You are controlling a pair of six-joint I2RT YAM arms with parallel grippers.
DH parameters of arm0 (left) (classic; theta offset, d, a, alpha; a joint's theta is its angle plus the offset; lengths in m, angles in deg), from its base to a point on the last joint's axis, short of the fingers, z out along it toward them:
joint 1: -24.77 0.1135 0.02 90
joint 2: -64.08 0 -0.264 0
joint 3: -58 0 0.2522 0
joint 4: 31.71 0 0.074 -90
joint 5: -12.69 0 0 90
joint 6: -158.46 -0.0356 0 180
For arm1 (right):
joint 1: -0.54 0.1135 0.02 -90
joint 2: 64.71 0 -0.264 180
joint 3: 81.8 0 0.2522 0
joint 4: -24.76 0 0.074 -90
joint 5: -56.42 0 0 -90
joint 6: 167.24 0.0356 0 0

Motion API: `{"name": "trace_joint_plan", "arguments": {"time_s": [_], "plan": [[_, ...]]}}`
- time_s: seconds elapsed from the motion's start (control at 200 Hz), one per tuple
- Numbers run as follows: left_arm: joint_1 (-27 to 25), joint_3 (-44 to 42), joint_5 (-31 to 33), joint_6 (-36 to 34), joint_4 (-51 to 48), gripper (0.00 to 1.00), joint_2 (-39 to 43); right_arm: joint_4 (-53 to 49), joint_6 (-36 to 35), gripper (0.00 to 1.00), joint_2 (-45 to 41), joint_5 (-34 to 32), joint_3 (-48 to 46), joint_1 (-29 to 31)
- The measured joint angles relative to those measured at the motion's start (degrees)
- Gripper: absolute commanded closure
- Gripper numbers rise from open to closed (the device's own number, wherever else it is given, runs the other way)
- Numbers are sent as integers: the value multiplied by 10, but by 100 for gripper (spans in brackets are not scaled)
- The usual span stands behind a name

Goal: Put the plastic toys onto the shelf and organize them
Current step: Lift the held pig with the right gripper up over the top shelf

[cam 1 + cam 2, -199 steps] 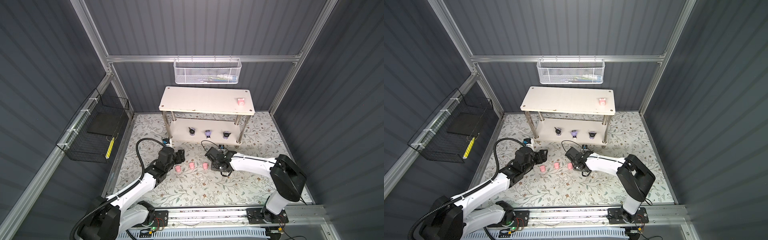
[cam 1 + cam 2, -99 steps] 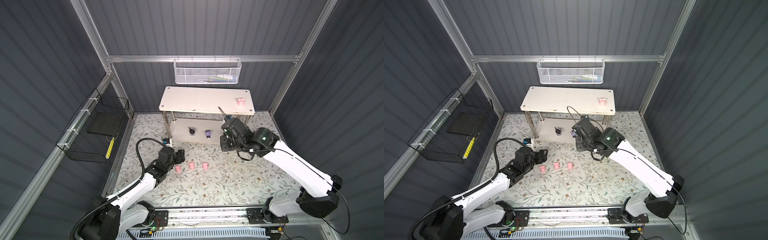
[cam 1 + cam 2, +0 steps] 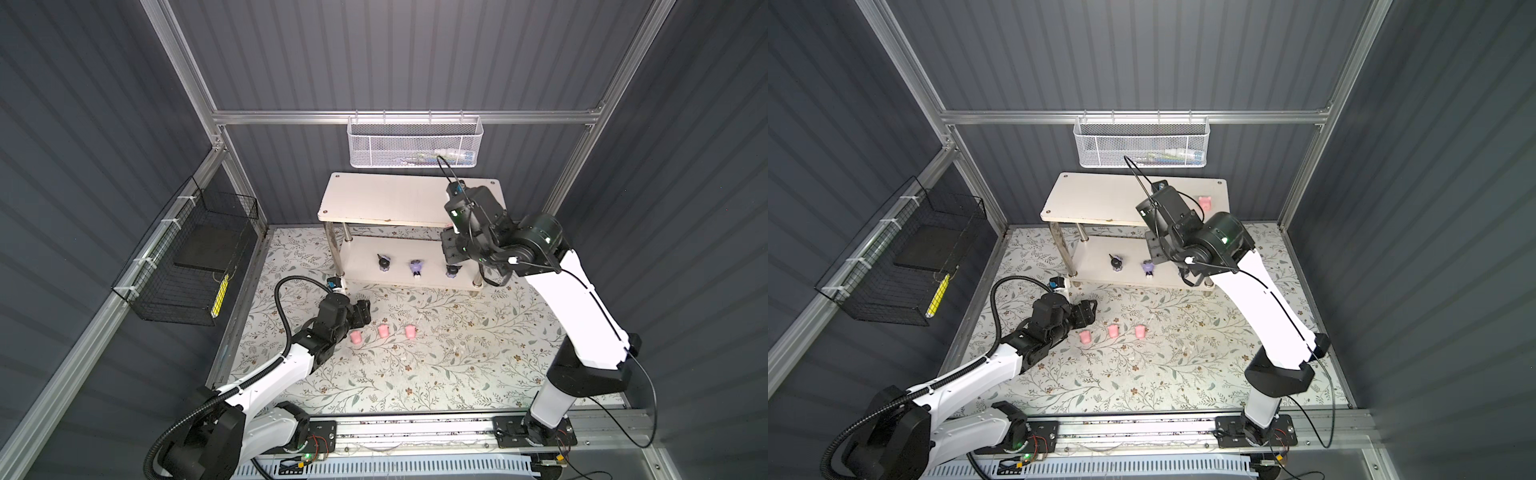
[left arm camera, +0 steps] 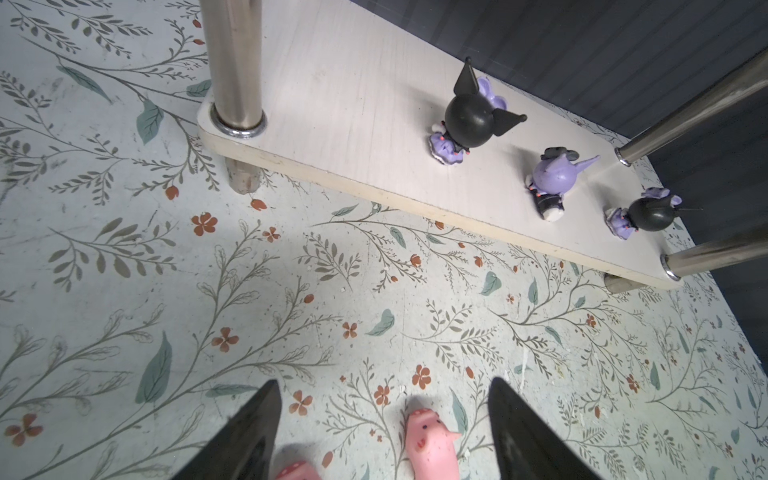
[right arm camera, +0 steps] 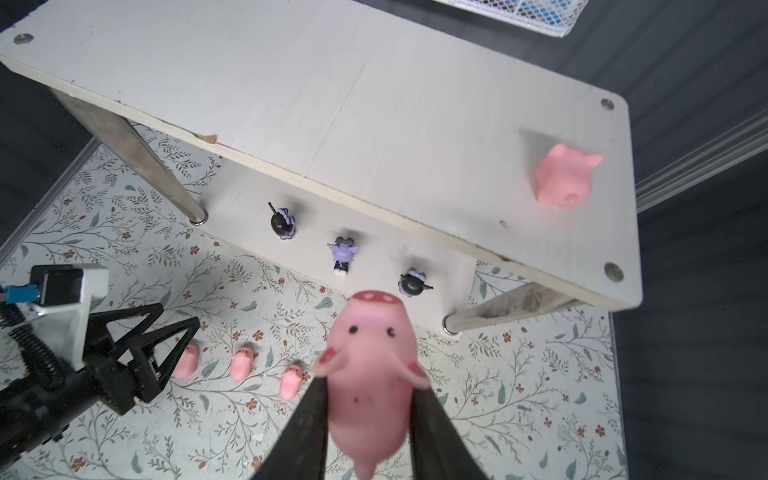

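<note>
My left hand (image 4: pixel 384 381) is apart and empty, just beside three pigs (image 3: pixel 383 331) on the surface (image 3: pixel 415 374). My right hand (image 5: pixel 370 384) is clamped on a pink pig (image 5: pixel 374 345), held up near the shelf (image 5: pixel 332 104) front edge. The grip looks shallow, though it's hard to tell. It could slip, or topple against the lone pig (image 5: pixel 563 176) up top.

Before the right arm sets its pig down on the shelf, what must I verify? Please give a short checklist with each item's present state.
1. Grip on held pig: ok, right gripper shut on its sides.
2. Free room on shelf top tier: ok, only one pig there, near an end.
3. Purple toys in a row on lower tier: ok.
4. Left gripper away from shelf: ok, open, by the mat pigs.
5. Height of held pig over top board: cannot tell.
</note>
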Motion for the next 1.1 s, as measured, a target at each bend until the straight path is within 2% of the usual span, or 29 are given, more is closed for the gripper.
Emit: {"name": "trace_joint_plan", "arguments": {"time_s": [0.25, 0.585, 0.845, 1.101], "plan": [[0, 0, -3, 0, 2, 22, 0, 43, -36, 67, 27, 5, 1, -71], [0, -12, -8, 11, 19, 22, -11, 96, -50, 67, 55, 49, 13, -128], [0, -14, -8, 12, 21, 22, -11, 105, -50, 67, 107, 84, 54, -156], [0, -15, -8, 13, 21, 22, -11, 106, -49, 66, 114, 103, 59, -168]]}}
